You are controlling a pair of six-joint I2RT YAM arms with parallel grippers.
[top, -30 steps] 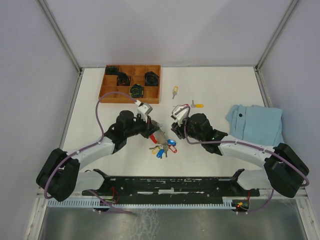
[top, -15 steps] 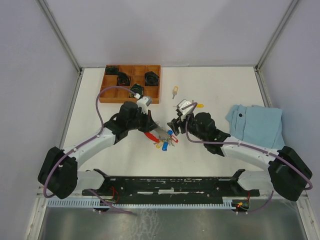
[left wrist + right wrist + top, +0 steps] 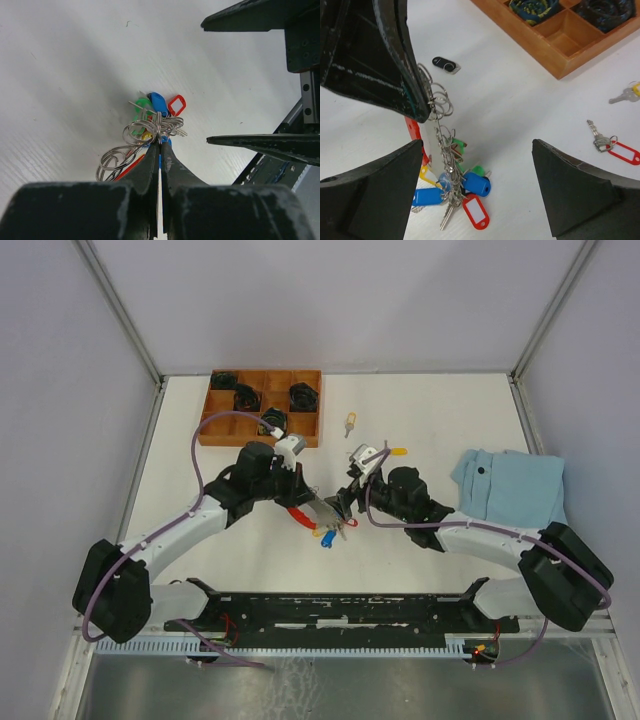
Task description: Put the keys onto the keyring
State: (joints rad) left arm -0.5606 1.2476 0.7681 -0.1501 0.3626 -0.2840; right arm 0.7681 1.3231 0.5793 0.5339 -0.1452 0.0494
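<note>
My left gripper [image 3: 320, 508] is shut on the keyring [image 3: 326, 528] and holds it off the table. The bunch of rings with blue, green, red and yellow tags and a red strap hangs from it in the right wrist view [image 3: 454, 175] and shows in the left wrist view [image 3: 152, 122], where the left gripper [image 3: 159, 144] pinches a ring. My right gripper [image 3: 345, 502] is open, with the hanging bunch in front of it [image 3: 477, 145]. Loose keys lie on the table: one with a red tag [image 3: 614, 146] and one with a yellow tag [image 3: 626, 95], also in the top view [image 3: 350, 422]. Another yellow-tagged key [image 3: 396, 451] lies further right.
A wooden compartment tray [image 3: 228, 425] with dark coiled items stands at the back left, also seen in the right wrist view [image 3: 560, 60]. A small black cylinder [image 3: 445, 64] lies on the table beyond the keyring. A folded blue cloth [image 3: 510, 485] lies at the right.
My left gripper has lifted the keyring off the table. My right gripper has opened wider near the hanging bunch.
</note>
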